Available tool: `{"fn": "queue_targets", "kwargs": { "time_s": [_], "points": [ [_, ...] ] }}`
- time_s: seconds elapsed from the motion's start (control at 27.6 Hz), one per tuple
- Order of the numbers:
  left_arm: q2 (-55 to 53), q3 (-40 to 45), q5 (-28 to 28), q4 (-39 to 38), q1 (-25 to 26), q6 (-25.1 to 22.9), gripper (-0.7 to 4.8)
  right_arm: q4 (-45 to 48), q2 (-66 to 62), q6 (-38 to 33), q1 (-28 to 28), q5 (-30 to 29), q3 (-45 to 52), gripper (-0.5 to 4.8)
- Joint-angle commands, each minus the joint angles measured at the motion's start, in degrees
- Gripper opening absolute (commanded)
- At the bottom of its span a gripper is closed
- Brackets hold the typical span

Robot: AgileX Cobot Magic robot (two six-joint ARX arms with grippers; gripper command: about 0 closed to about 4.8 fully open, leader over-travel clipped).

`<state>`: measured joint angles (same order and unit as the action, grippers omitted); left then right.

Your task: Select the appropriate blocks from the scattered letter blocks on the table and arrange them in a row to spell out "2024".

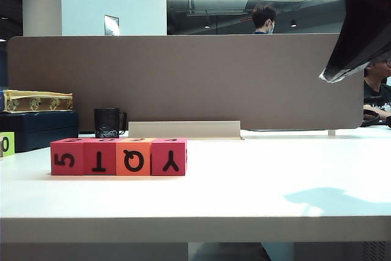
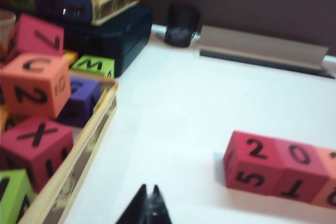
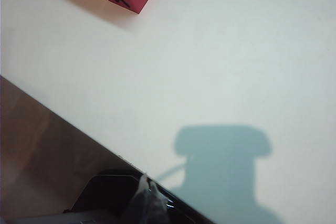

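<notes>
Four blocks (image 1: 118,157) are sitting in a touching row on the table (image 1: 256,181), well apart from both end effectors: left end effector (image 2: 148,199) and right end effector (image 3: 145,191) are hanging closed, holding nothing.

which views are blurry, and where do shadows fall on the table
Exterior view: sharp, the blocks crisp; a soft shadow on the table at right. Left wrist view: blurred throughout, shut left gripper included. Right wrist view: a dark shadow on the white top; shut right gripper smeared.
</notes>
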<state>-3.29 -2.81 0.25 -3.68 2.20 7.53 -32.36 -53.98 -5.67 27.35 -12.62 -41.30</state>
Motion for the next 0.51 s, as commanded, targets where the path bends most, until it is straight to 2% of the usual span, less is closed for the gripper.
{"fn": "queue_targets", "kwargs": {
  "time_s": [0.04,0.33,0.51],
  "points": [
    [2.84,2.36,-0.28,1.16,0.09,-0.02,-0.05,0.9,0.13,0.13,0.04,0.07,-0.17,-0.04],
    [3.15,2.47,-0.66,-3.91,0.07,-3.13,-0.05,0.94,0.13,0.13,0.04,0.07,-0.17,-0.04],
    [3.15,2.47,0.22,-5.29,0.07,-2.16,-0.05,0.94,0.13,0.13,0.04,0.07,-0.17,-0.04]
  ]
}}
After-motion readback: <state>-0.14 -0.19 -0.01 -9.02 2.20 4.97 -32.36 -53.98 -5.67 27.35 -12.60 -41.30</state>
